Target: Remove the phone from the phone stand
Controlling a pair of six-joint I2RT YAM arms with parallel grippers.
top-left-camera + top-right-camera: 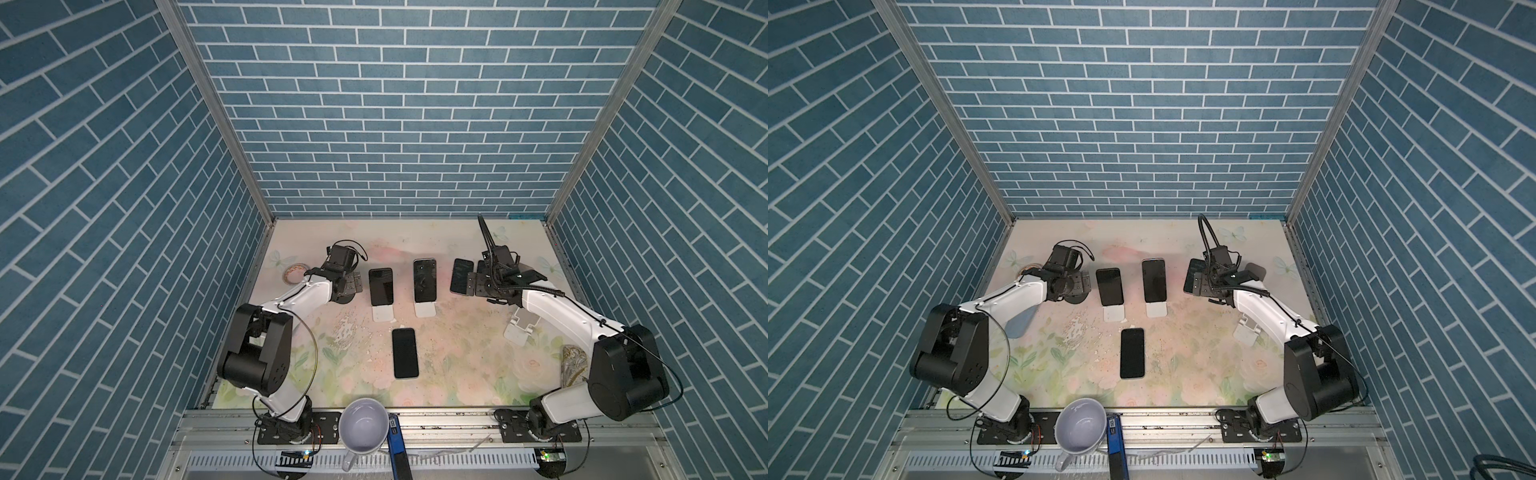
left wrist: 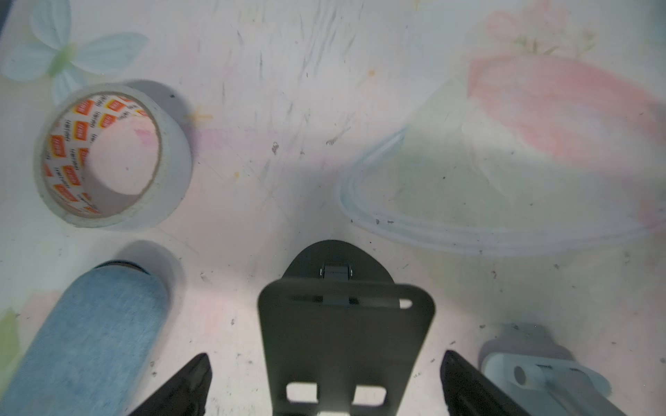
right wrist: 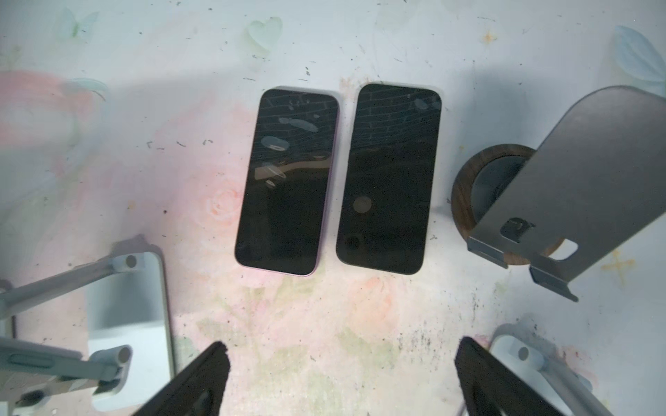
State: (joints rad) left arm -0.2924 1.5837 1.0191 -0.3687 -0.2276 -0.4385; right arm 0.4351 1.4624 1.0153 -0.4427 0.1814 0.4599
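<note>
In both top views two dark phones (image 1: 381, 286) (image 1: 424, 280) lean on white phone stands (image 1: 382, 312) (image 1: 424, 309) mid-table. My left gripper (image 1: 355, 283) (image 2: 326, 356) is open just left of them, its fingers either side of an empty dark grey stand (image 2: 342, 324) without touching it. My right gripper (image 1: 471, 284) (image 3: 342, 344) is open and empty above the mat. Ahead of it two more phones (image 3: 288, 180) (image 3: 389, 180) lie flat side by side. Beside them stands another empty dark grey stand (image 3: 584, 173) on a round wooden base.
A further phone (image 1: 405, 353) lies flat near the front. An empty white stand (image 1: 521, 328) sits under the right arm. A tape roll (image 2: 111, 155) and a blue cloth-covered cylinder (image 2: 86, 342) lie by the left gripper. A mug (image 1: 365, 424) rests on the front rail.
</note>
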